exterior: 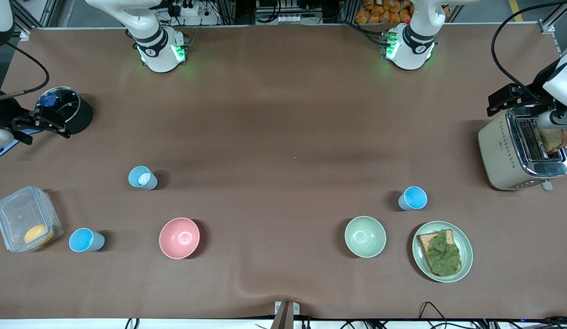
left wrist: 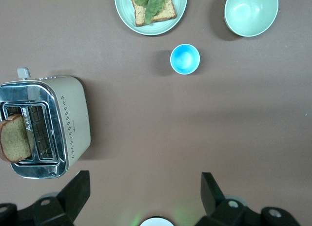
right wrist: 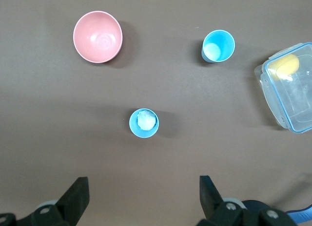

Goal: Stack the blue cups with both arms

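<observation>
Three blue cups stand upright and apart on the brown table. A pale one with a whitish inside [exterior: 142,177] [right wrist: 144,122] is toward the right arm's end. A brighter one [exterior: 86,240] [right wrist: 218,46] stands nearer the front camera, beside a clear container. The third [exterior: 413,198] [left wrist: 185,59] is toward the left arm's end. My right gripper [exterior: 43,127] [right wrist: 144,179] hangs open and empty by a black pot. My left gripper [exterior: 505,100] [left wrist: 145,177] hangs open and empty over the toaster's end of the table.
A pink bowl [exterior: 179,237] and a pale green bowl [exterior: 365,236] sit nearer the front camera than two of the cups. A plate [exterior: 466,256] with toast and lettuce, a toaster [exterior: 498,151] with bread, a clear container [exterior: 18,214] and a black pot [exterior: 80,116] stand at the ends.
</observation>
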### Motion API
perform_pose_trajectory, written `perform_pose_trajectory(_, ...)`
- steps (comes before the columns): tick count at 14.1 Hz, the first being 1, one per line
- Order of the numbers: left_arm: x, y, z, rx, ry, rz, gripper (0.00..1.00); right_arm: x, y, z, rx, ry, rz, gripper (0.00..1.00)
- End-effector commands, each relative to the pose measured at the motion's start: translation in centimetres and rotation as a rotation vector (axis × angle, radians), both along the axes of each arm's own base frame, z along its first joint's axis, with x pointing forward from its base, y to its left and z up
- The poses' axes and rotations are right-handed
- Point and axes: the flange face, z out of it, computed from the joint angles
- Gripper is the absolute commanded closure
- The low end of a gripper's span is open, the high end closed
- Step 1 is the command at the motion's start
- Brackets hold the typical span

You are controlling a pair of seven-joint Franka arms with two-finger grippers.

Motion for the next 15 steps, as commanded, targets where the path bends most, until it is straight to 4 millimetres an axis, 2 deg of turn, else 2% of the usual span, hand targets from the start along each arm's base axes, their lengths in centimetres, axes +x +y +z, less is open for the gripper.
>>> perform_pose_trajectory(1,0.0,-0.1,0.3,0.028,0.010,-0.037,0.00,0.1,-0.2,0.4,-0.013,0.007,-0.014,0.00)
perform_pose_trajectory(3,0.1,0.1,2.4,0.022,-0.037,-0.033,0.00,0.1,-0.3,0.3,-0.012,0.009,-0.016,0.00)
perform_pose_trajectory(8,0.3,-1.0,2.5,0.022,-0.043,-0.037,0.00,0.2,-0.4,0.2,-0.012,0.009,-0.018,0.00)
perform_pose_trajectory(10,0.9,-1.2,1.5,0.041,-0.034,-0.061,0.00,0.2,-0.4,0.2,-0.013,0.009,-0.018,0.00)
perform_pose_trajectory(12,0.6,-2.9,1.5,0.032,-0.033,-0.089,0.00,0.2,-0.4,0.2,-0.013,0.009,-0.018,0.00)
perform_pose_trajectory(14,0.6,-4.1,0.3,0.032,-0.001,-0.098,0.00,0.2,-0.4,0.2,-0.013,0.009,-0.016,0.00)
perform_pose_trajectory(15,1.0,-4.1,-0.4,0.032,0.011,-0.098,0.00,0.2,-0.4,0.2,-0.013,0.009,-0.017,0.00)
